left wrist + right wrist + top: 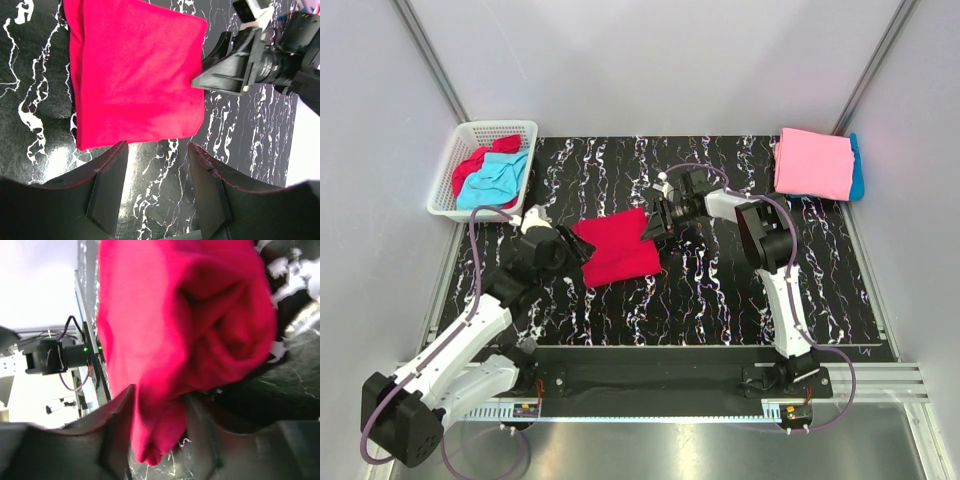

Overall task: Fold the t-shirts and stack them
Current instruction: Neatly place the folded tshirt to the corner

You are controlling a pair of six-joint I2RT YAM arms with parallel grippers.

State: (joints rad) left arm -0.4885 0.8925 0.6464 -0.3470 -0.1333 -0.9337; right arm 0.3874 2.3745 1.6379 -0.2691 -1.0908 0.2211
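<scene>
A folded crimson red t-shirt (617, 249) lies in the middle of the black marbled mat. My right gripper (655, 221) is at its right edge, open around a fold of the red cloth (165, 430), which fills the right wrist view. My left gripper (578, 247) is open and empty at the shirt's left edge; the shirt (135, 75) lies just beyond its fingers (107, 180). A folded pink t-shirt (812, 162) lies on a turquoise one (858, 168) at the far right corner. More red (472, 168) and turquoise (495, 182) shirts lie in the basket.
The white lattice basket (516, 128) stands at the far left corner, half off the mat. Grey walls close the back and both sides. The right arm (260, 55) shows in the left wrist view beyond the shirt.
</scene>
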